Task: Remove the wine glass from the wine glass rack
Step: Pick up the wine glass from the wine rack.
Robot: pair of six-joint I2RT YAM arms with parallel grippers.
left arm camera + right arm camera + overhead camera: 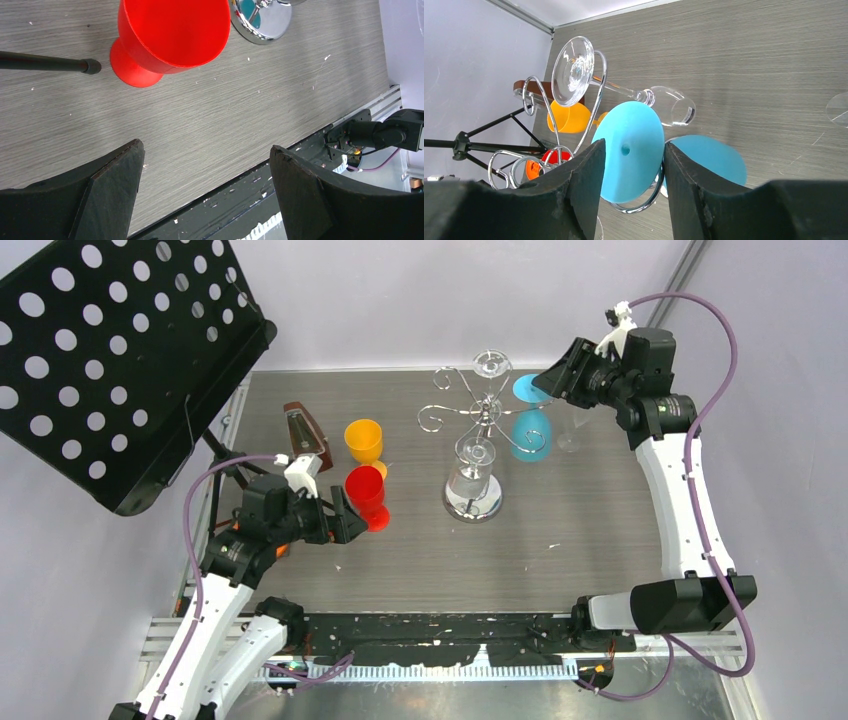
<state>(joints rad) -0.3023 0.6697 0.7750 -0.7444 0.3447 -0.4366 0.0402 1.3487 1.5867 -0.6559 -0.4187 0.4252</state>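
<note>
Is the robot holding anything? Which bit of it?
The right gripper seems to pinch the blue glass by its round foot as it hangs on the rack. The left gripper is open and empty.

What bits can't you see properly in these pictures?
Right wrist view: blue wine glass stem hidden behind its own foot; unclear whether the right gripper pinches it.
Left wrist view: red cup and wine glass rack cut off by top edge.

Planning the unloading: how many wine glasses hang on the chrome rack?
3 visible; others may be hidden: a clear wine glass at the back, a second clear wine glass at the front, a blue wine glass on the right, flanked by the right gripper.
</note>
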